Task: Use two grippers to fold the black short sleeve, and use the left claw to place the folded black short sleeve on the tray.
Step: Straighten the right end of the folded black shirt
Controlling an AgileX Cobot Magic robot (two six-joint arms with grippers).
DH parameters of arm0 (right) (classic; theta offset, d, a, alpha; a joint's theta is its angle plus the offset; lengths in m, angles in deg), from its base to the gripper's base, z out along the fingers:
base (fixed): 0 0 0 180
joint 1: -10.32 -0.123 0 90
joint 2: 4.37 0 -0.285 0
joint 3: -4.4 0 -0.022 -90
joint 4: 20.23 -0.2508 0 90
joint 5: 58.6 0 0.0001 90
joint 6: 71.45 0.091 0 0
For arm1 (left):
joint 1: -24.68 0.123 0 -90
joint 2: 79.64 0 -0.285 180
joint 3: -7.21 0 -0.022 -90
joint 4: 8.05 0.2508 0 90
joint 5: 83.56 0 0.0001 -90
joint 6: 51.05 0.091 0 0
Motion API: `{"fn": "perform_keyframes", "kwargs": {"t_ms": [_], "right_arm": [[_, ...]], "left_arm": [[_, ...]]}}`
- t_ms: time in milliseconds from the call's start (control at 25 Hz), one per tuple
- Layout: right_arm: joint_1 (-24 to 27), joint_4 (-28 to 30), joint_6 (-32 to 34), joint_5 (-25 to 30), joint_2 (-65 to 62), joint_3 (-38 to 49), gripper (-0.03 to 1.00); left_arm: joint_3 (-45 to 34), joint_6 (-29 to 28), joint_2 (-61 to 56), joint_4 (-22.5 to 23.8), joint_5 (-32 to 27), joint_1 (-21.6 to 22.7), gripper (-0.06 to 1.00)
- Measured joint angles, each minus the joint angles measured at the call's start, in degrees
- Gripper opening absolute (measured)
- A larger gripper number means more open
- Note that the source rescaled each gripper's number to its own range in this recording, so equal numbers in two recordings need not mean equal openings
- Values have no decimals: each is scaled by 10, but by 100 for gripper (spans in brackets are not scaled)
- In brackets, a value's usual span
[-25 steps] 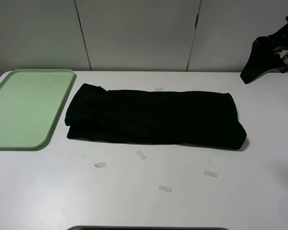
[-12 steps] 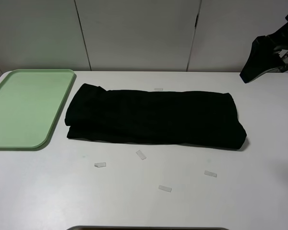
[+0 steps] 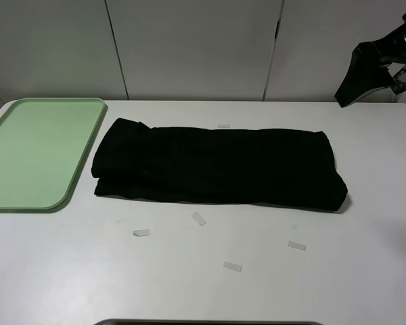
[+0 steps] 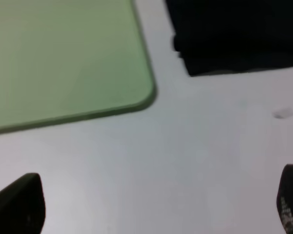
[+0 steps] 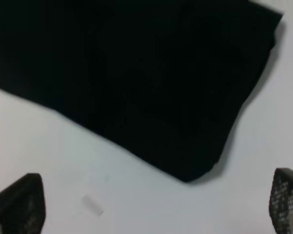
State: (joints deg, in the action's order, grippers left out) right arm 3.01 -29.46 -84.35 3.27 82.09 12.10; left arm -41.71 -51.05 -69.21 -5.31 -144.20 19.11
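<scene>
Across the smooth white table [image 3: 189, 291], black short sleeve [image 3: 216, 166] folded flat, clear of both claws.
Soft matte cloth in a long rectangular band beside the rounded, low-rimmed light-green tray [image 3: 34, 152]; ahead of the right gripper [image 5: 151, 204] and left claw [image 4: 154, 204], jaws of both spread wide, empty; small pale scraps [image 3: 199, 218] nearby.

Your right arm [image 3: 367, 68] has shifted a little at the far right, its lower tip still about as high above the table [image 3: 379, 149] as before.
</scene>
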Motion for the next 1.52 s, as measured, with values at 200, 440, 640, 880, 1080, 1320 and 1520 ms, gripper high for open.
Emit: {"fn": "perform_keyframes", "kwargs": {"t_ms": [200, 440, 640, 880, 1080, 1320, 1520], "right_arm": [[0, 49, 38, -48, 22, 0, 100], [0, 74, 60, -97, 108, 0, 100], [1, 101, 85, -135, 180, 0, 100], [33, 125, 122, -177, 262, 0, 100], [50, 132, 129, -202, 314, 0, 100], [51, 136, 129, -231, 364, 0, 100], [51, 136, 129, -241, 390, 0, 100]], "left_arm": [[0, 0, -2, 0, 0, 67, 94], [0, 0, -28, 1, -1, 86, 94], [0, 0, -29, 4, -1, 86, 94], [0, 0, -30, 16, -1, 86, 94], [0, 0, -31, 17, -1, 86, 94], [0, 0, -31, 17, -1, 86, 94], [0, 0, -31, 17, -1, 86, 94]]}}
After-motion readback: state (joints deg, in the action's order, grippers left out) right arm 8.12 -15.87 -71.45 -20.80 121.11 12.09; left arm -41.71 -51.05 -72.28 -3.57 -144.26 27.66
